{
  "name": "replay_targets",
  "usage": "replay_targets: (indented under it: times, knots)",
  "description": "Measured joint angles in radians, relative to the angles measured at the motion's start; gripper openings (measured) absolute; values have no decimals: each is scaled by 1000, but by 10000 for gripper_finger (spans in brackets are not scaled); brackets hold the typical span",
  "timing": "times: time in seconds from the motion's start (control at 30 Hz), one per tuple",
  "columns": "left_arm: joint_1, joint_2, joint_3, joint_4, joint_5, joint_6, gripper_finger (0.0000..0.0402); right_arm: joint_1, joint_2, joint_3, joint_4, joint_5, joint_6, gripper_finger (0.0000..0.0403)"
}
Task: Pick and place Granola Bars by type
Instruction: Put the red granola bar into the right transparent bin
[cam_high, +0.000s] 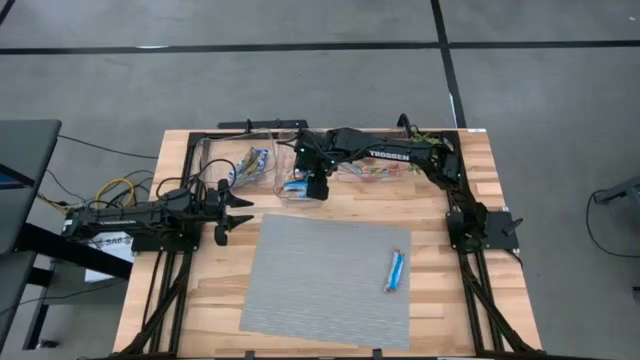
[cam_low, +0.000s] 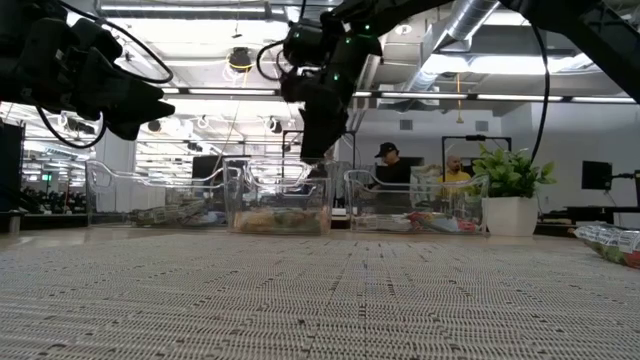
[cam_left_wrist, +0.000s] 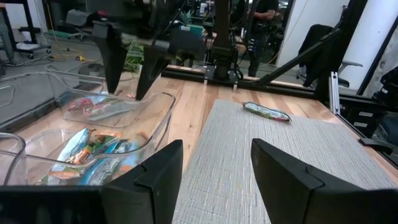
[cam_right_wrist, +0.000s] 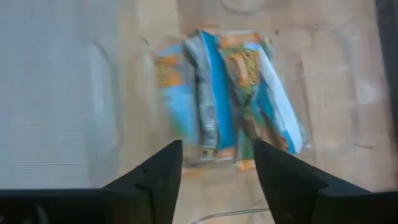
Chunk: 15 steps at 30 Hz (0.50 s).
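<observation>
One blue granola bar (cam_high: 396, 270) lies flat on the grey mat, also visible in the left wrist view (cam_left_wrist: 266, 112). Blue bars (cam_right_wrist: 230, 93) lie piled in the middle clear bin (cam_high: 293, 185). My right gripper (cam_right_wrist: 217, 168) hangs open above that pile (cam_high: 316, 190), touching nothing. The left bin holds silver-blue bars (cam_high: 250, 162), and the right bin holds orange-red ones (cam_high: 375, 172). My left gripper (cam_high: 222, 215) waits open beside the mat's left edge, its fingers (cam_left_wrist: 214, 174) facing across the mat.
Three clear bins stand in a row along the table's far side (cam_low: 280, 205). The grey mat (cam_high: 330, 280) covers the table's middle and near part. A potted plant (cam_low: 510, 195) stands by the right bin, and people show in the room beyond the table.
</observation>
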<state>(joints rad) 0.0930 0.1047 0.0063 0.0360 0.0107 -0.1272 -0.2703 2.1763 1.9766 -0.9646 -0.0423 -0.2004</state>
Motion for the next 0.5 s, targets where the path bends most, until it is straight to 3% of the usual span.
replay_targets:
  times: [0.23,0.5]
  knots:
    - [0,0,0,0,0,0,183,34,-105,1,33,-197,69,213]
    - [0,0,0,0,0,0,183,147,-251,1,32,-282,96,214]
